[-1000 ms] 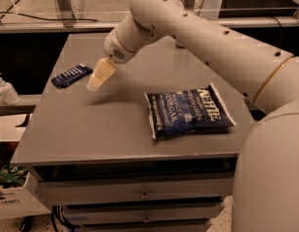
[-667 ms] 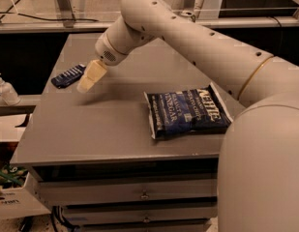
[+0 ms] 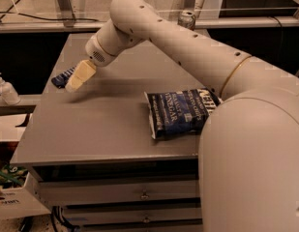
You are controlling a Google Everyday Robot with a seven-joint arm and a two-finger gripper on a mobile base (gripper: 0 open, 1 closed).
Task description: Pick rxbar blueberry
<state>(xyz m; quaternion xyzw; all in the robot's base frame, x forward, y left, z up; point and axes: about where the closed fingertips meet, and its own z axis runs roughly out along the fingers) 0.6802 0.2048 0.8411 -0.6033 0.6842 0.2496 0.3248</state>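
Your gripper (image 3: 75,81) above the table's (image 3: 98,132) left side, just before the rxbar blueberry (image 3: 61,77); chip bag (image 3: 180,112) well apart, rightward.

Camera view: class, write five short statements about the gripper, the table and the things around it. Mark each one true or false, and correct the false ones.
1. The gripper is over the left part of the table, right beside the rxbar blueberry. True.
2. The chip bag lies at the table's left edge. False: it lies toward the right, near the front.
3. The rxbar blueberry is lifted off the table. False: it lies flat on the table top, partly hidden by the gripper.
4. A can stands near the table's far edge. True.
5. A pump bottle stands off the table, to its left. True.
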